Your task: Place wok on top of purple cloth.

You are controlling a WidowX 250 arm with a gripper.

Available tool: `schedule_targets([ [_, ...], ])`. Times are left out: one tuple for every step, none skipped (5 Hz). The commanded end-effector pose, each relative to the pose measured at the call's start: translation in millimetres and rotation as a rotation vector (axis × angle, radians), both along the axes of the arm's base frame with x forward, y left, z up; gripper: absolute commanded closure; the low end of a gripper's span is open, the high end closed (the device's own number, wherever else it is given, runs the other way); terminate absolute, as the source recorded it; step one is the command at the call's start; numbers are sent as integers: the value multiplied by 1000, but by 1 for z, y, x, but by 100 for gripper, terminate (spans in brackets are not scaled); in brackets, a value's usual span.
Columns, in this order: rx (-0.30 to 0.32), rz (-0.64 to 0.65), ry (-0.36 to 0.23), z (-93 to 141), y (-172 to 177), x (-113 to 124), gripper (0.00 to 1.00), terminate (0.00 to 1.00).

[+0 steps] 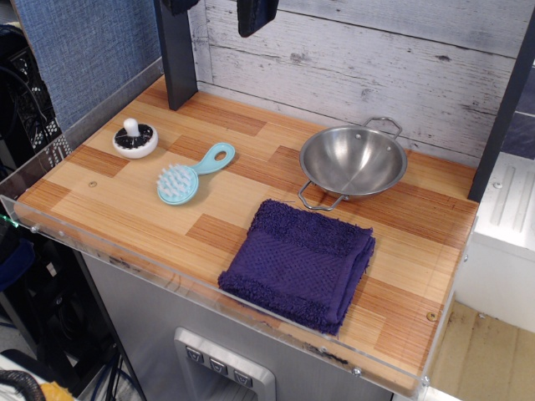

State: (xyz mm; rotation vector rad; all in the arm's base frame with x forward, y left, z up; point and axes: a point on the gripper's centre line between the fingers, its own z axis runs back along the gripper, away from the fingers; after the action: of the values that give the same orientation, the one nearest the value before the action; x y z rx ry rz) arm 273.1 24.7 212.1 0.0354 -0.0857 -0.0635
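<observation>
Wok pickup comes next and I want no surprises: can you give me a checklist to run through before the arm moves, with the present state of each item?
1. Wok upright and empty: ok.
2. Wok handles free to grasp: ok, near loop by the cloth edge, far loop toward the wall.
3. Purple cloth lying flat, folded, nothing on it: ok.
4. Wok apart from cloth: cannot tell, the near handle sits right at the cloth's back edge.
5. Brush and white-and-black dish clear of the wok-to-cloth path: ok, both lie to the left.
6. Gripper fingers open: ok.
</observation>
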Motion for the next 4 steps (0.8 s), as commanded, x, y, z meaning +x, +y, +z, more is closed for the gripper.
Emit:
schedule_targets([
  [0,0,0,0,0,0,0,0],
  [-21,-32,-11,-9,-23,12,0,0],
  [-19,-79,-16,-18,-50,26,0,0],
  [-13,-97,-27,-35,-76,38,0,0],
])
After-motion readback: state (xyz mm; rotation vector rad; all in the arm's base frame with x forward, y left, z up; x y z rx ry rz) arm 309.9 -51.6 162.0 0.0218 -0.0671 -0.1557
